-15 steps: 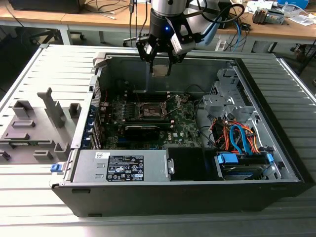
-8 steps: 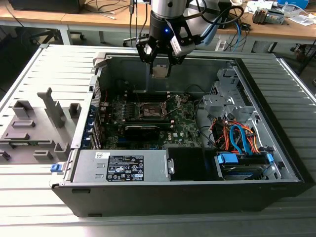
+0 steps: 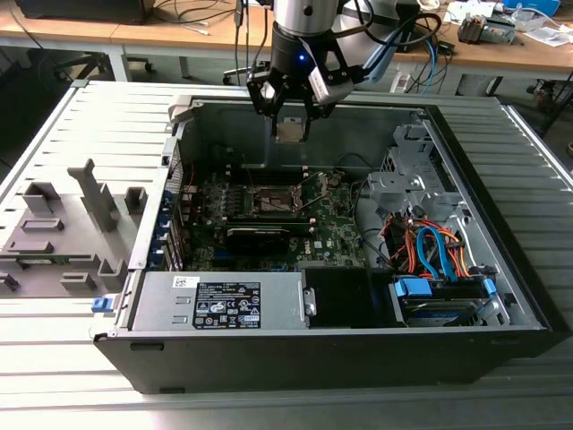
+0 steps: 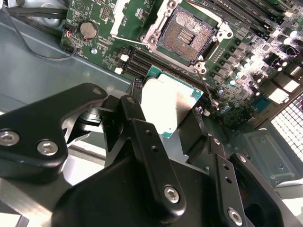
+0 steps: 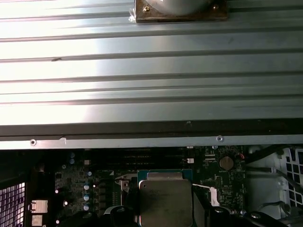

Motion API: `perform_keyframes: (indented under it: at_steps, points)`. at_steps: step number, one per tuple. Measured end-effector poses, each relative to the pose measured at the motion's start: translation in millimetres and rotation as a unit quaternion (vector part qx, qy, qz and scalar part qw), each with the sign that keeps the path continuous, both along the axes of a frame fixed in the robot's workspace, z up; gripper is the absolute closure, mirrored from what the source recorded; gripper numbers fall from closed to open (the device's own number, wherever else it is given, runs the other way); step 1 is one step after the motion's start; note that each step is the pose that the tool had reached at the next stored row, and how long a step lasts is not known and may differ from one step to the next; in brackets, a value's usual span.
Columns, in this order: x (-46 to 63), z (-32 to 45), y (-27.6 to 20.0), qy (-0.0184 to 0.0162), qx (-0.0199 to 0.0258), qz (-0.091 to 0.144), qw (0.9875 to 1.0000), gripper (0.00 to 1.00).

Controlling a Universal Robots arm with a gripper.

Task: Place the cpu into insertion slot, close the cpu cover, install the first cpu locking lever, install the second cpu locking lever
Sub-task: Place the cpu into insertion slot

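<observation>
While gripper (image 3: 292, 116) hangs over open computer case (image 3: 269, 358), claw clenched on cpu (image 4: 170, 106) — chip well above motherboard (image 3: 333, 226). Insertion slot (image 4: 187, 34) below lies uncovered, pin field exposed — open room around its edges.

The tabletop (image 3: 72, 116) is grey metal, made of long parallel ribs that run across the exterior view. An open black computer case (image 3: 340, 358) lies on its side in the middle, open face up, covering most of the surface. On the exterior view's left, just beside the case, sits a flat grey holder (image 3: 54, 246) with several upright blocks and posts. In the first wrist view the ribs shine with glare.
</observation>
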State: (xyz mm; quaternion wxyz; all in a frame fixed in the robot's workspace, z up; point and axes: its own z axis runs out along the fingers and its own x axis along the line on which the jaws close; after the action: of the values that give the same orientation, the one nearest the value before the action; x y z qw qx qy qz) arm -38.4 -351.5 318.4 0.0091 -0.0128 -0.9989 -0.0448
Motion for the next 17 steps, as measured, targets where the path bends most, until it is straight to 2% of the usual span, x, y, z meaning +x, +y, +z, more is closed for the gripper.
perform_keyframes:
  at_steps: [1,3,13,17]
  points:
    - [0.0,-0.2,0.0,0.0000,0.0000,0.000,1.0000,0.46]
    - [0.0,-5.3,0.0,0.0000,0.0000,0.000,1.0000,0.46]
    - [0.0,-7.2,-0.7,-0.0001,0.0001,0.000,1.0000,0.46]
    - [-0.1,-7.5,-3.8,0.0000,0.0000,0.000,1.0000,0.46]
